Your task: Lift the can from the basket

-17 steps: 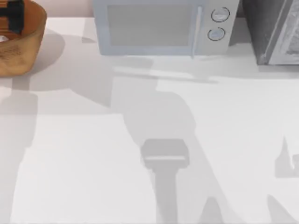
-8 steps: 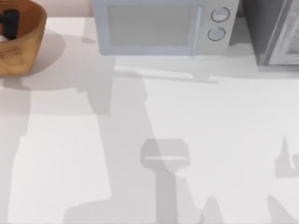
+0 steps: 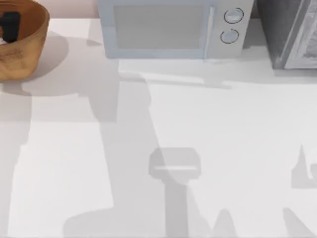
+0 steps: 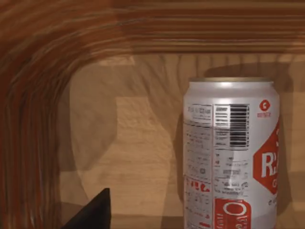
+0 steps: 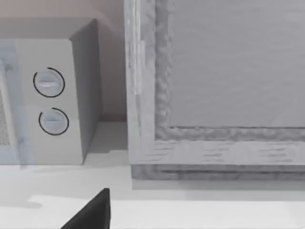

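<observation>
My left tool [image 3: 10, 24] is down inside the basket [image 3: 29, 44], which sits at the far left corner of the white bench [image 3: 198, 124]. From my left wrist, the can [image 4: 231, 152] lies on its side on the basket's wooden floor, close in front of the camera, barcode and red marking facing me. One dark fingertip [image 4: 93, 212] shows apart from the can; I cannot tell how far my left tool is open or whether it holds anything. My right wrist faces a microwave [image 5: 47, 95] and a grey cabinet [image 5: 214, 86], with one dark fingertip [image 5: 93, 212] in view.
</observation>
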Tool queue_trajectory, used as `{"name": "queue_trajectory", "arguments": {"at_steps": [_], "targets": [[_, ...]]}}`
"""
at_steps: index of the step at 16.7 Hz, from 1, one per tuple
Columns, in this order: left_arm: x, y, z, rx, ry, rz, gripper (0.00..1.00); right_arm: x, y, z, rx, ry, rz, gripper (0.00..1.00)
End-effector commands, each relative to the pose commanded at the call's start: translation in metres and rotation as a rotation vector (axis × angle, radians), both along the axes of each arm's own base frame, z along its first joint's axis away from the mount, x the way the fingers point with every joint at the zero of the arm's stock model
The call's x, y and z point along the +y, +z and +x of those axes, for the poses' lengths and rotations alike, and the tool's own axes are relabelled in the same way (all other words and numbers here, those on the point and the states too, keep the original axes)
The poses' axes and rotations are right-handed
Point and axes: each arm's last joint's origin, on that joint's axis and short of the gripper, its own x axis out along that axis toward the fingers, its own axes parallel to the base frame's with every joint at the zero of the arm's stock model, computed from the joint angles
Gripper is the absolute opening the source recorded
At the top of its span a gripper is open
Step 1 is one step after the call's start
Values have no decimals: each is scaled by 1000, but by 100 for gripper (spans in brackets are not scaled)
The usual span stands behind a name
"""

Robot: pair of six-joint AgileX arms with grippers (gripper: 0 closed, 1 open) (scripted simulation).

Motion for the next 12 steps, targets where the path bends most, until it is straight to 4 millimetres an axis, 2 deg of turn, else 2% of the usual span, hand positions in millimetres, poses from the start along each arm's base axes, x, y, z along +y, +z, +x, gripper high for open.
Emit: {"name": "queue_trajectory", "arguments": {"at_steps": [6, 10, 12], "targets": [[0, -52, 16, 3, 4, 0, 100, 0, 0, 0, 0, 0, 0, 100], [0, -57, 17, 3, 4, 0, 100, 0, 0, 0, 0, 0, 0, 100], [0, -57, 17, 3, 4, 0, 85, 0, 0, 0, 0, 0, 0, 100]]}}
